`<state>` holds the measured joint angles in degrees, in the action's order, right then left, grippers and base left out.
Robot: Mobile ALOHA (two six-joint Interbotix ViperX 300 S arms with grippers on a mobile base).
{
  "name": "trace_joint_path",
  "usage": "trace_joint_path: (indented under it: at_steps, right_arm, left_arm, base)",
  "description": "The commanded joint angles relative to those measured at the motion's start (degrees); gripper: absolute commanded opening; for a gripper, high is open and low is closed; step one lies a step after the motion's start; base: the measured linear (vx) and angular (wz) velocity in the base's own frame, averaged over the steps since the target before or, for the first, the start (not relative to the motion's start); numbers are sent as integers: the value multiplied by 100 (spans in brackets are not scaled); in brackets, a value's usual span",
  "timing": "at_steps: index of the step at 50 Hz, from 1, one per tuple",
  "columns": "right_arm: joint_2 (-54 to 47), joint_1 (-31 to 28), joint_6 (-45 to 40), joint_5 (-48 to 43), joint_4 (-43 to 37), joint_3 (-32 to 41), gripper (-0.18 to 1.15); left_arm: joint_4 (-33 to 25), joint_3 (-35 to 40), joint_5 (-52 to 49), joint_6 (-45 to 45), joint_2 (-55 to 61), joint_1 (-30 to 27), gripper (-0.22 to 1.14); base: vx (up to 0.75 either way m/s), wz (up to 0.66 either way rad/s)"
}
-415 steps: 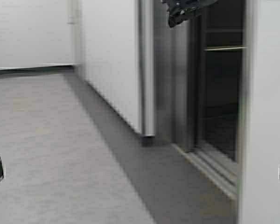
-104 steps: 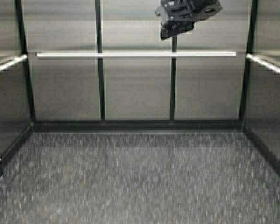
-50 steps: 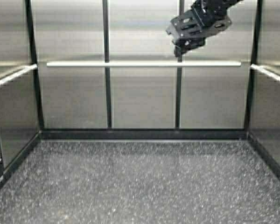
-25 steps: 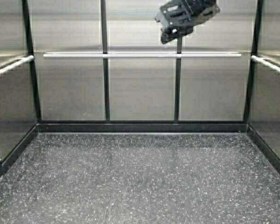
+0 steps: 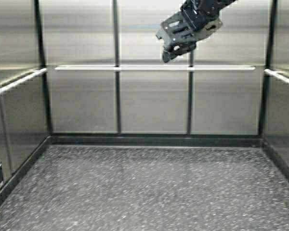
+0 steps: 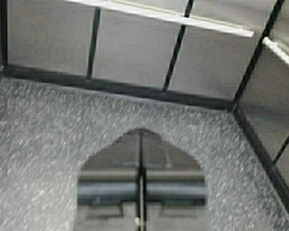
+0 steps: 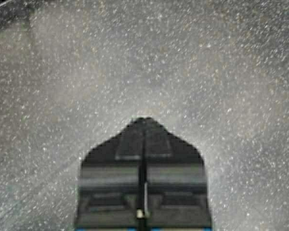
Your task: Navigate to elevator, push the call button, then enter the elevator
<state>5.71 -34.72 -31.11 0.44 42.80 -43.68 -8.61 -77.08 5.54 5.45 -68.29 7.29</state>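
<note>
Inside the elevator (image 5: 154,101) cab, steel walls all round, speckled floor (image 5: 144,187) below. Right gripper (image 5: 169,52) raised at 1 o'clock near the back handrail (image 5: 135,68), fingers together. Left gripper (image 6: 140,132) raised, fingers together, empty.

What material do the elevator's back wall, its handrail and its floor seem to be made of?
Back wall: probably brushed stainless steel; grey panels with a soft, streaky sheen, split by dark vertical strips.
Handrail: likely polished metal; a round bar with a bright highlight along its length.
Floor: dark with fine white specks, perhaps vinyl or terrazzo; the pictures do not settle which.
</note>
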Motion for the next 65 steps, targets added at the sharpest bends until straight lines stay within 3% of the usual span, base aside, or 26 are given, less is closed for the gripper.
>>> trace_joint_path:
  at_steps: [1, 65]
  right_arm:
    - [105, -97, 9, 193, 0, 70, 6]
    - [-466, 35, 9, 246, 0, 290, 6]
  left_arm:
    - [-9, 123, 18, -18, 79, 35, 1]
    - [-9, 79, 176, -53, -132, -132, 2]
  base:
    - [-7, 13]
    - [-8, -4]
